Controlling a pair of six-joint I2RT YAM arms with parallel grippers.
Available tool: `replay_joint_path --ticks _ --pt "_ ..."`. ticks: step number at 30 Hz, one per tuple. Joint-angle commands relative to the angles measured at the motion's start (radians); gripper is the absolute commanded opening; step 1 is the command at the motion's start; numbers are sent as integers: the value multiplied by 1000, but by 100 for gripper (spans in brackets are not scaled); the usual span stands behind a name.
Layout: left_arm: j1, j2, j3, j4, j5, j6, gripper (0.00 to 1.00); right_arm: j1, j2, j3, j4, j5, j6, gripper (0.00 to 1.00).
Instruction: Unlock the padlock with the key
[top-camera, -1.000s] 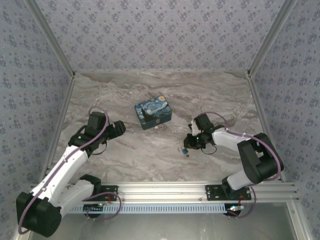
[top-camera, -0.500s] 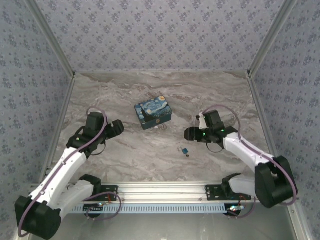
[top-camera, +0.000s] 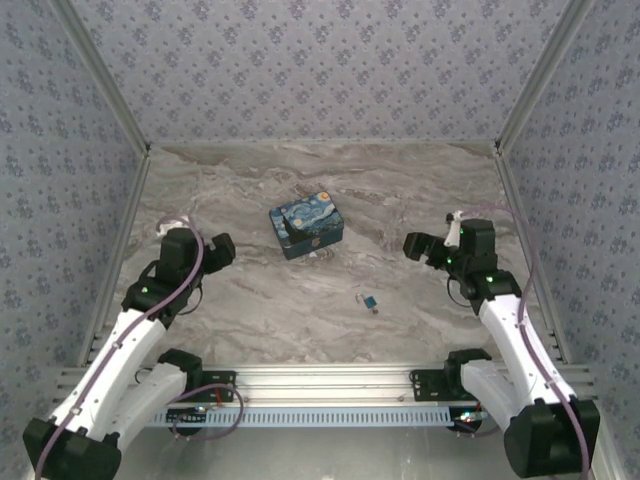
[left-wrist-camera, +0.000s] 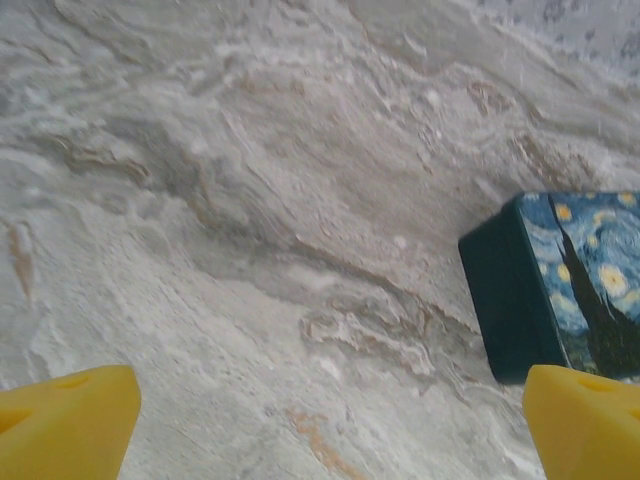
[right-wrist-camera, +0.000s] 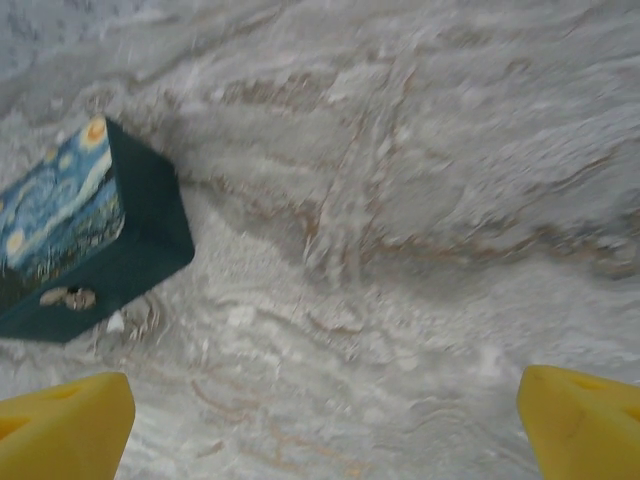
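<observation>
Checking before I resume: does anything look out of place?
The key sits in the padlock on the table, apart from the box; the left hand and right hand are open, away from it. Unlocking needs it held.

One painted Starry Night box (top-camera: 306, 229), one small metal clasp (right-wrist-camera: 68, 297) on its front, one blue padlock with a key (top-camera: 371, 301) in it, one marbled tabletop (top-camera: 300, 320), two white robot arms, left arm (top-camera: 125, 345) and right arm (top-camera: 515, 340), four yellow fingers (left-wrist-camera: 60, 415)
</observation>
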Motion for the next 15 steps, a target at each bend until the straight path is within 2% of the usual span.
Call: replay_joint_path --ticks 1,7,10,13,15 --pt "6 -46 3 61 -98 61 98 -56 -54 -31 30 32 -15 100" --pt "7 -113 -81 187 -157 183 99 -100 -179 -153 212 197 -66 100" --pt "7 -129 -141 275 -190 241 99 -102 -225 -289 409 293 -134 100" --pt "9 -121 -202 367 -181 283 99 -125 -198 -385 559 381 -121 100" --pt "9 -120 -259 454 -151 307 99 -159 -148 -413 613 382 -110 100"
